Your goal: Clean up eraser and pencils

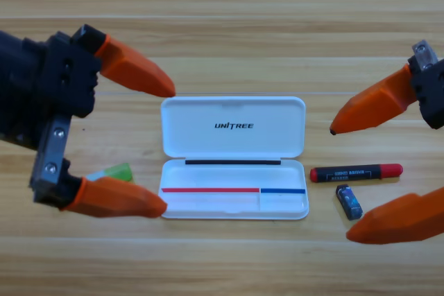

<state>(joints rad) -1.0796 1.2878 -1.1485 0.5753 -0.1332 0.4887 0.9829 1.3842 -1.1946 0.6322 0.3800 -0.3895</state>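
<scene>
Looming closest at nine o'clock, the left gripper (163,147) hangs with its orange jaws spread wide, holding nothing; its lower jaw covers most of the green pencil (116,171). At three o'clock the right gripper (338,184) is just as wide open and empty. Dead centre lies the white case (233,142), lid flung back toward twelve. Just off its right side, around four o'clock, rest the black-and-red pencil (356,172) and, touching or nearly so below it, the eraser (349,201). I'd worry that a grab for either one nudges its close neighbour, or that a jaw knocks the light case askew. Everything sits on a pale wooden table (222,12).
</scene>
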